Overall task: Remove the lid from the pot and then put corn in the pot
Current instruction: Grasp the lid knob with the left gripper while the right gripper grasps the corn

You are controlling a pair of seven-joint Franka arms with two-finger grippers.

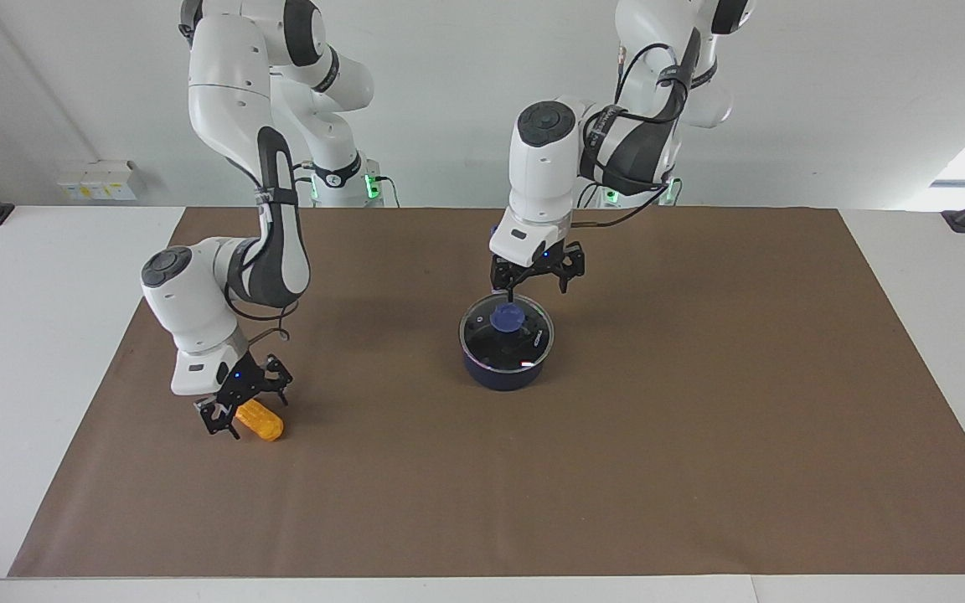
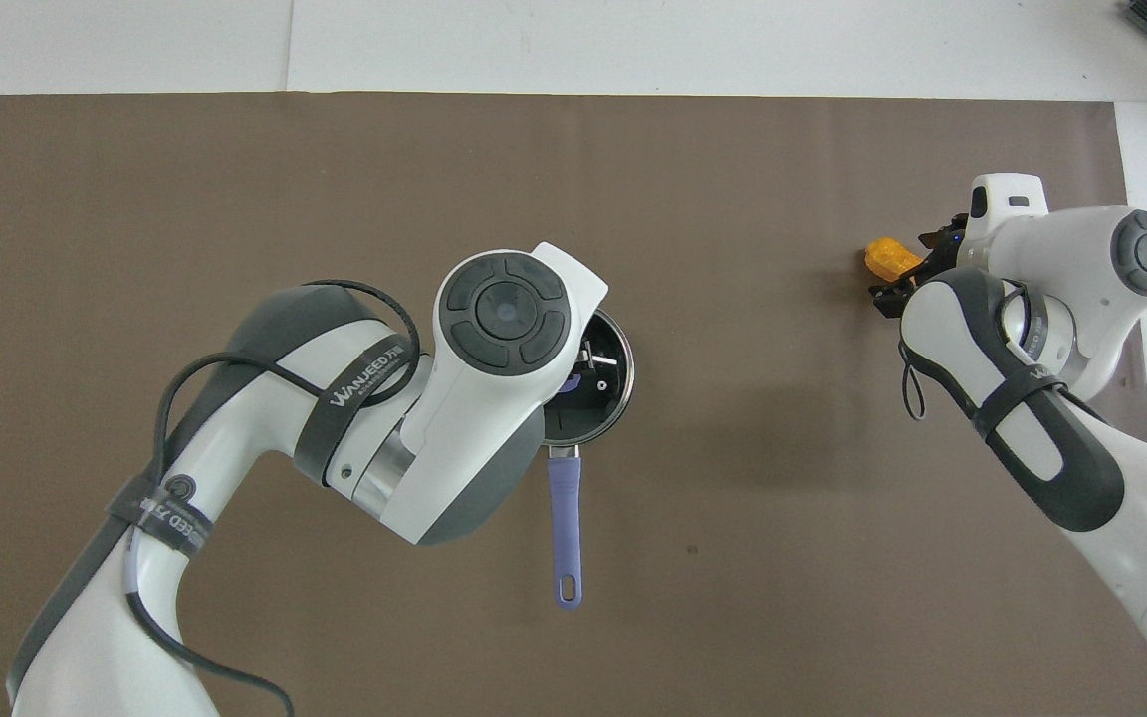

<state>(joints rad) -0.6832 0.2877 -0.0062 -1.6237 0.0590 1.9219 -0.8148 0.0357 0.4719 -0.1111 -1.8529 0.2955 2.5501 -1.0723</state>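
Note:
The dark blue pot (image 1: pixel 503 368) stands mid-table with the glass lid (image 1: pixel 533 339) on it, blue knob (image 1: pixel 506 317) at its centre. My left gripper (image 1: pixel 537 285) is open just above the lid, over its left edge, touching nothing. In the overhead view my left hand covers most of the pot (image 2: pixel 605 398); its handle (image 2: pixel 566 528) points toward the robots. The orange-yellow corn (image 1: pixel 265 421) lies on the mat toward the right arm's end. My right gripper (image 1: pixel 248 410) is low, open, with its fingers on either side of the corn (image 2: pixel 887 257).
A brown mat (image 1: pixel 616 469) covers the table, with white table edges (image 1: pixel 13 335) at both ends. A small white box (image 1: pixel 97 180) sits at the back corner by the right arm's end.

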